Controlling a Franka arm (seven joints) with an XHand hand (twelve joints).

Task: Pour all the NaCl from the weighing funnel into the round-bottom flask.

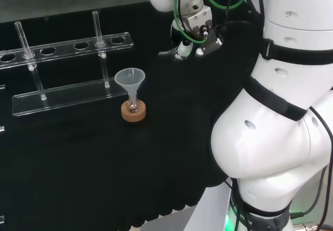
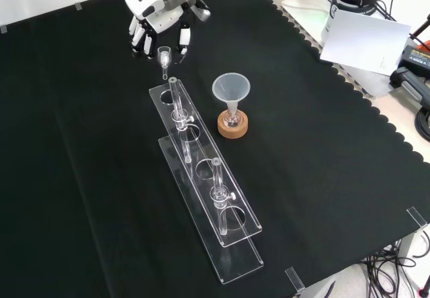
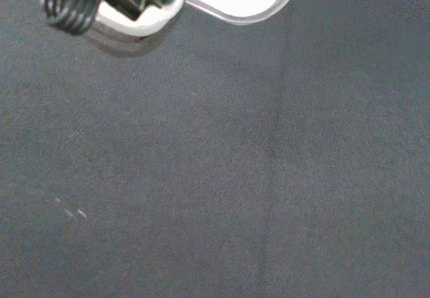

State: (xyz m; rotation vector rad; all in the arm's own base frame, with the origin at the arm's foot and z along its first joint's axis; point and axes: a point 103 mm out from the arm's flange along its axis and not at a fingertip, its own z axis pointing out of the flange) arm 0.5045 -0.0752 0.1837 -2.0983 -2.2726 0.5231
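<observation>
Clear glass: weighing funnel (image 2: pixel 164 58) judged light, fragile, slippery; best taken at its cup end
Hand (image 2: pixel 158 24): fingers curled round it, beyond the cork-ringed flask (image 2: pixel 232 118)

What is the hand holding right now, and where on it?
The hand holds a small clear weighing funnel, gripped at its upper cup end; the thin stem hangs free below.
</observation>
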